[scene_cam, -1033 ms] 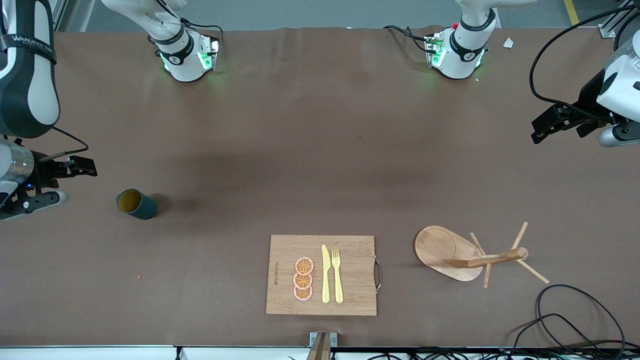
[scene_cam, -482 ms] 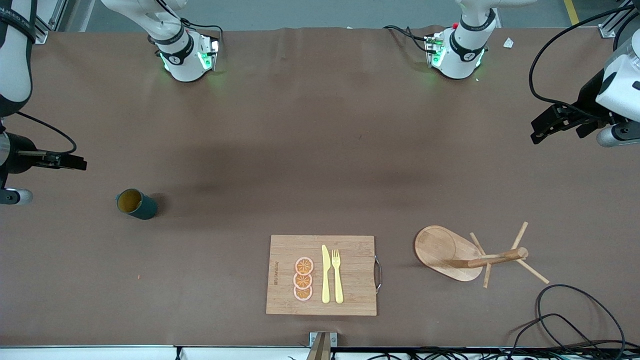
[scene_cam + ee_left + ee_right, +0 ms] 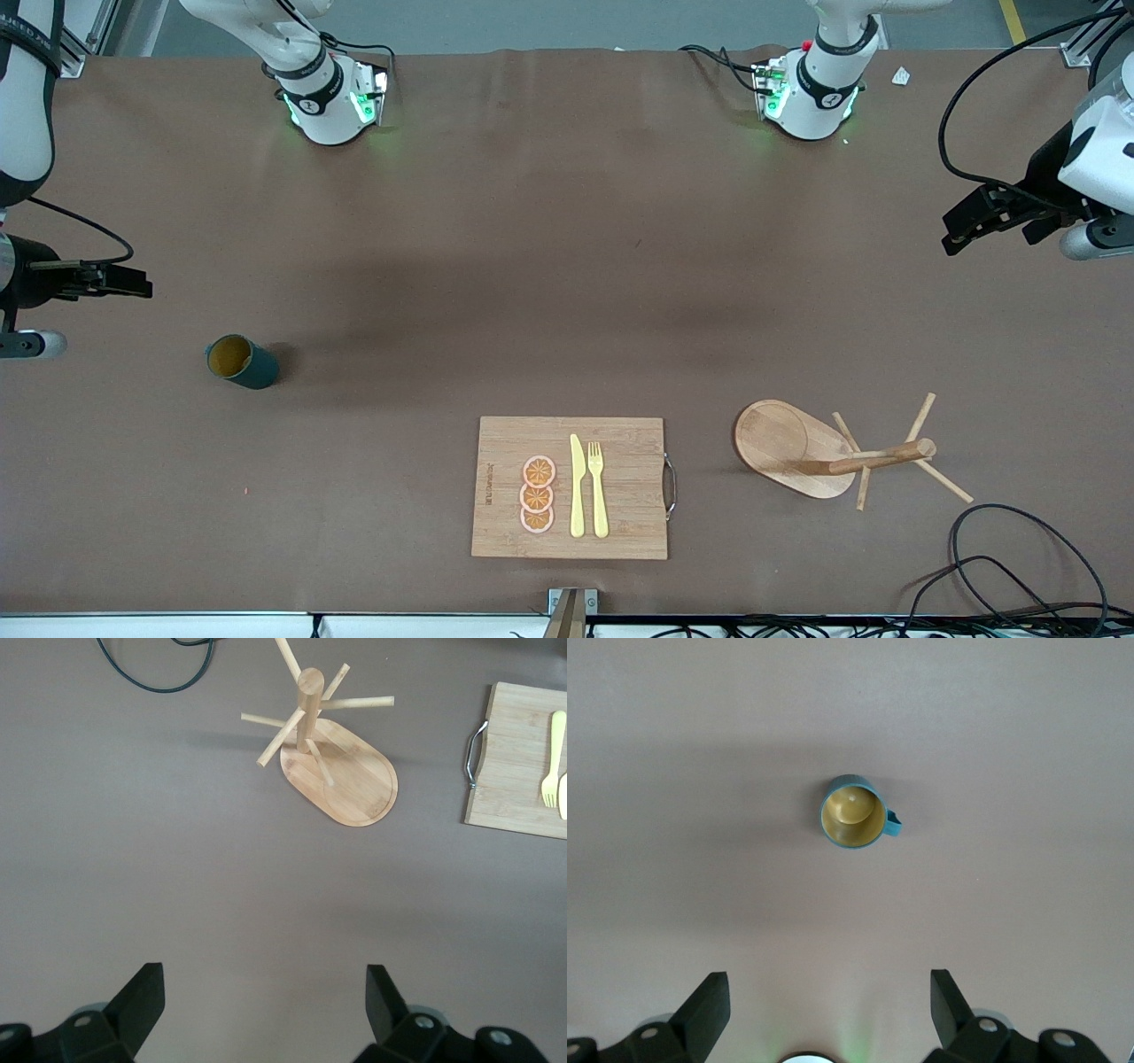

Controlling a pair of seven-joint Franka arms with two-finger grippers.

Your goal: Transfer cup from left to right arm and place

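Observation:
The dark teal cup (image 3: pixel 240 361) with a tan-yellow inside stands upright on the brown table toward the right arm's end. It also shows in the right wrist view (image 3: pixel 853 811), handle to one side, nothing touching it. My right gripper (image 3: pixel 128 285) is open and empty, up over the table's edge at the right arm's end, apart from the cup; its fingers (image 3: pixel 707 1010) frame bare table. My left gripper (image 3: pixel 964 223) is open and empty, held high over the left arm's end of the table, its fingers (image 3: pixel 142 1001) over bare table.
A wooden cutting board (image 3: pixel 496 532) with a yellow knife, a fork and orange slices lies near the front camera. A wooden mug tree (image 3: pixel 837 452) stands beside it toward the left arm's end, also in the left wrist view (image 3: pixel 332 762). Black cables (image 3: pixel 1019 558) lie at the table's corner.
My right arm has pulled back toward its end of the table and turned its wrist, away from the cup. The cup and my left arm have stayed where they were.

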